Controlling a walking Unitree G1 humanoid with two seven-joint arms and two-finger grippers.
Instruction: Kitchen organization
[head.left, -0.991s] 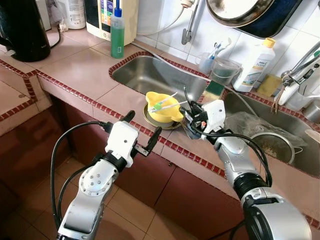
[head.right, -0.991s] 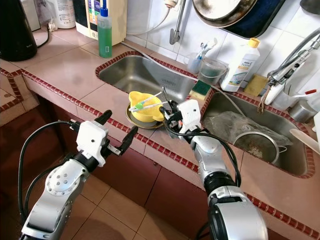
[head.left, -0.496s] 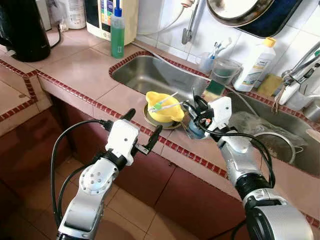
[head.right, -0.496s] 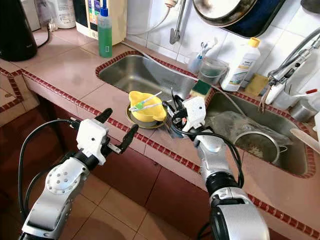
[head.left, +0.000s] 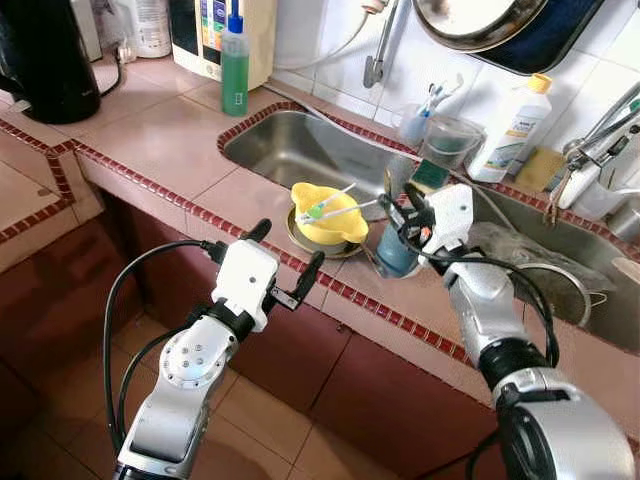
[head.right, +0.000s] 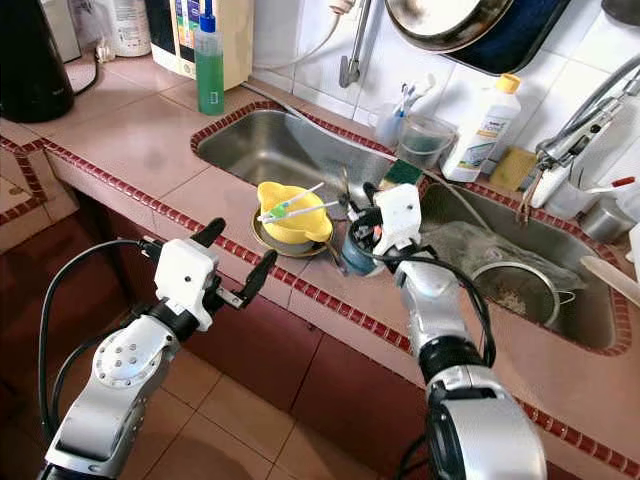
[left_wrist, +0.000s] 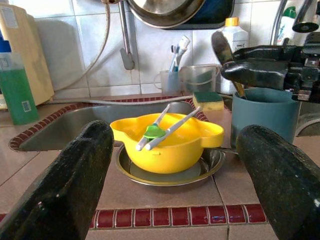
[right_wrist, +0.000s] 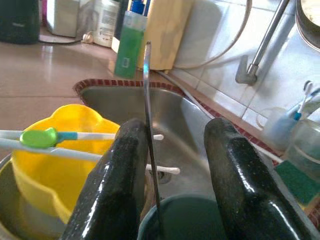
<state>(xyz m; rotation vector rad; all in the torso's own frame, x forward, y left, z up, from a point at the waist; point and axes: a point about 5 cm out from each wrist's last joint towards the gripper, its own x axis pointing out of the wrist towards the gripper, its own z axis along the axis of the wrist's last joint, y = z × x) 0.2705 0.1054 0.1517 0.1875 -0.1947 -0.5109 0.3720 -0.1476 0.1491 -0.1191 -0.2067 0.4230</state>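
I see a tiled counter (head.left: 150, 140) with two sinks, my left gripper (head.left: 283, 264) spread before it, one yellow bowl (head.left: 325, 213) holding two utensils on one plate, my right gripper (head.left: 408, 212) open just above one blue cup beside it.

right gripper (head.left: 408, 210) risen, teal cup (head.left: 396, 250) now upright

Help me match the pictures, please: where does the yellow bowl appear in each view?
Left eye view: bowl at centre, on the counter's front edge, left of the blue cup.
Right eye view: bowl left of centre, beside the cup.
Left wrist view: bowl at centre, between the left hand's fingers.
Right wrist view: bowl at lower left, beside the right hand's finger.
Shared landmark: the green bottle.
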